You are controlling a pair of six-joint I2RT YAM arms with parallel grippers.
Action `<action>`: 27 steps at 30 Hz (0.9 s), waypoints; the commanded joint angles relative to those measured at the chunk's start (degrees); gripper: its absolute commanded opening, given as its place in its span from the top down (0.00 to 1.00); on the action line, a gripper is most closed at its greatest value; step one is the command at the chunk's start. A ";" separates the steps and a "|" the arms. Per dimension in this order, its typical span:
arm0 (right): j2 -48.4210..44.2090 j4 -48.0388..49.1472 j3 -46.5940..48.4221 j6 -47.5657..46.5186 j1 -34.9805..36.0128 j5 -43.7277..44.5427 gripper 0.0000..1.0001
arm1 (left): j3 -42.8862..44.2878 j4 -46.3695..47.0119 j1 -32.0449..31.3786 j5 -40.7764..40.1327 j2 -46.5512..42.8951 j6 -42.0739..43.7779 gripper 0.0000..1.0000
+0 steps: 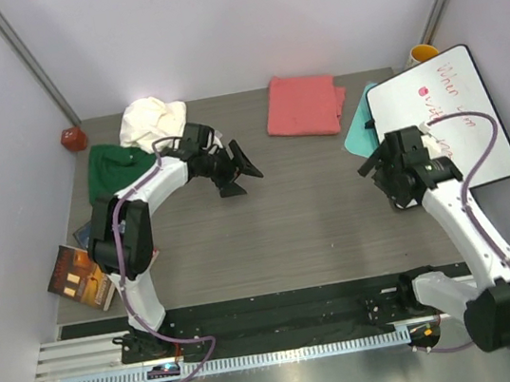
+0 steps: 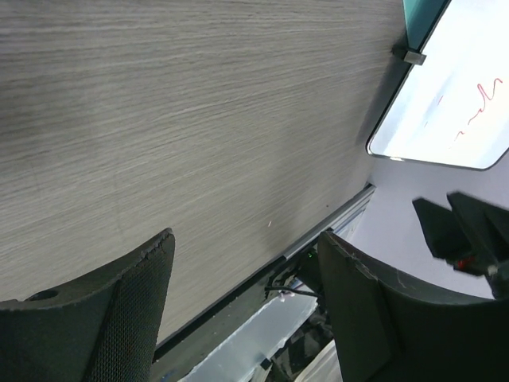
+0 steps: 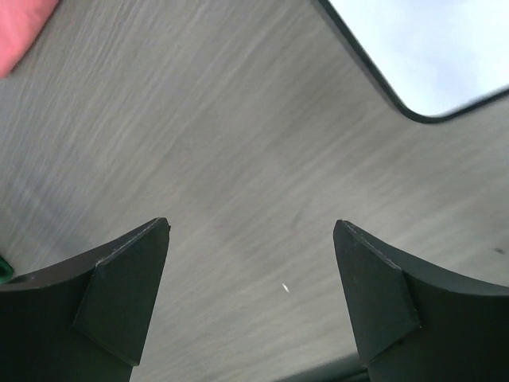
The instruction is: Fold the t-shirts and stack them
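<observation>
Three t-shirts lie along the far side of the table. The coral-pink one (image 1: 304,105) is folded flat at the back centre, and its corner (image 3: 20,32) shows in the right wrist view. A white one (image 1: 153,118) is crumpled at the back left, with a dark green one (image 1: 113,169) bunched just in front of it. My left gripper (image 1: 237,170) hovers open over bare table, right of the green shirt, holding nothing (image 2: 246,247). My right gripper (image 1: 380,182) is open and empty (image 3: 250,231) over bare wood, beside the whiteboard.
A whiteboard (image 1: 445,114) lies at the right on a thin teal sheet (image 1: 357,123). Books (image 1: 80,275) sit at the left edge, a small red object (image 1: 72,138) in the back left corner, a yellow cup (image 1: 423,52) at the back right. Walls enclose three sides.
</observation>
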 commanded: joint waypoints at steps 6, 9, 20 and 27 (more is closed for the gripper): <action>-1.79 16.56 -7.04 22.46 -3.20 5.52 0.11 | -1.70 2.56 -0.24 2.28 -5.74 1.35 0.27; -2.23 13.93 -8.82 28.00 -3.21 7.18 0.13 | -1.88 2.21 -0.24 2.45 -6.01 1.96 0.27; -0.56 -5.04 -7.76 45.58 -4.70 15.37 0.10 | -2.49 2.03 -0.06 2.63 -6.53 2.14 0.27; -6.45 -13.31 -7.86 53.67 -5.05 14.74 0.10 | -2.76 2.64 -0.15 4.47 -5.92 2.05 0.27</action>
